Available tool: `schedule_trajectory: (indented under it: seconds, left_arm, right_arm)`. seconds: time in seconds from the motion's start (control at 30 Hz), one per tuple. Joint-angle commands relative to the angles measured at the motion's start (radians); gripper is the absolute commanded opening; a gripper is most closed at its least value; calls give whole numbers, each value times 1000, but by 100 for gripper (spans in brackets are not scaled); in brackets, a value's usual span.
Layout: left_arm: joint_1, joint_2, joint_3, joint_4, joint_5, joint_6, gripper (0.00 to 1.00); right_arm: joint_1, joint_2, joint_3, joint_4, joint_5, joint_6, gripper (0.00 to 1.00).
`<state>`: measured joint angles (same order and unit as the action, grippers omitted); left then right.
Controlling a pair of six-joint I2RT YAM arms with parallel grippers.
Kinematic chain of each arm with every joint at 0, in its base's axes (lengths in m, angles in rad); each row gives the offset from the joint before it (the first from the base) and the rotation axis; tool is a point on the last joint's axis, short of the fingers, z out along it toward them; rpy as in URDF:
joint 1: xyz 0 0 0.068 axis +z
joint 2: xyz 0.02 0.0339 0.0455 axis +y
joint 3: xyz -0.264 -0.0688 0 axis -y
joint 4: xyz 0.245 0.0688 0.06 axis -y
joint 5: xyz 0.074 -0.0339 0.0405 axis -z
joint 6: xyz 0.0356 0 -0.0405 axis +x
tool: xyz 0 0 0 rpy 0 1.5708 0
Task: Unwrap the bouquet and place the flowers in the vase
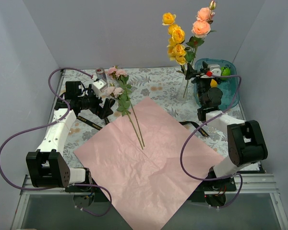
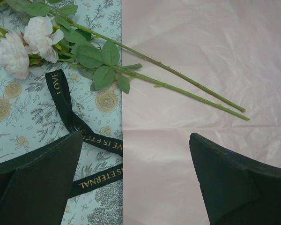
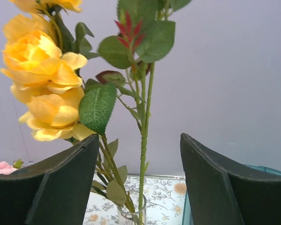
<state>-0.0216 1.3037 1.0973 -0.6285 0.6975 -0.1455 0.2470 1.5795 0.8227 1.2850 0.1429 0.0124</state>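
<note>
The large pink paper sheet [image 1: 149, 163] is lying flat and open across the middle of the flower-printed tablecloth [image 1: 158, 88]. The unwrapping is looking done, and the step in hand is carrying stems to the vase.

At the far right, the teal plastic tray [image 1: 233, 72] is holding small round fruit [image 1: 225, 72], green and yellow; no flower is in it.

Just left of the tray, the tall yellow and peach flowers [image 1: 177, 40] are standing upright in the slim clear glass vase [image 1: 186, 88]. The right gripper [image 1: 201, 74] is hanging beside their stems above the rim. Its fingers are standing apart with the stems showing between them, and nothing is clamped.

At the far left, two pale pink long-stemmed flowers [image 1: 120, 88] are lying with their blooms on the cloth and their stems slanting onto the paper. The left gripper [image 1: 104, 103] is hovering just beside them, spread wide and holding nothing.

The black ribbon with gold lettering [image 2: 70, 117] is lying loose on the cloth below the left gripper.

Next, the right gripper is likely needing to back off without snagging leaves or tipping the vase. The left gripper is likely needing to drop onto the two pink stems, close mid-stem, turn the blooms upward and carry them right to the vase.
</note>
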Motion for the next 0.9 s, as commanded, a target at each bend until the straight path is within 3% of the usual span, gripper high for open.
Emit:
schedule_trajectory:
  seconds: [0.0, 0.13, 0.23, 0.3, 0.43, 0.57, 0.73, 0.8, 0.83, 0.87]
  left_arm:
    - [2, -26, 30, -2, 31, 11, 98]
    - [2, -32, 33, 0, 34, 9, 98]
    - [2, -32, 35, 3, 34, -9, 98]
    - [2, -24, 48, 19, 30, -40, 98]
    - [2, 44, 113, -29, 25, -81, 98]
    - [2, 40, 133, -48, 4, -83, 98]
    - [2, -18, 70, 12, 3, -120, 98]
    - [2, -11, 82, 9, 17, -143, 98]
    - [3, -4, 98, 4, 25, -163, 98]
    - [3, -1, 102, 6, 31, -172, 98]
  right_arm:
    - [12, -72, -8, 130, 55, -67, 76]
    - [15, -114, 29, 16, 29, -109, 73]
    - [52, -177, -41, -1, 7, -126, 72]
    - [92, -232, -54, -109, -18, -144, 81]
    - [308, -268, -24, -318, 52, -334, 93]
    - [377, -268, 82, -622, 66, -224, 96]
    - [448, -268, 127, -712, -87, -119, 97]
    - [478, -239, 147, -670, -106, -155, 98]
    - [500, -219, 197, -717, -109, -166, 98]
    - [511, -141, 281, -888, -91, -172, 98]
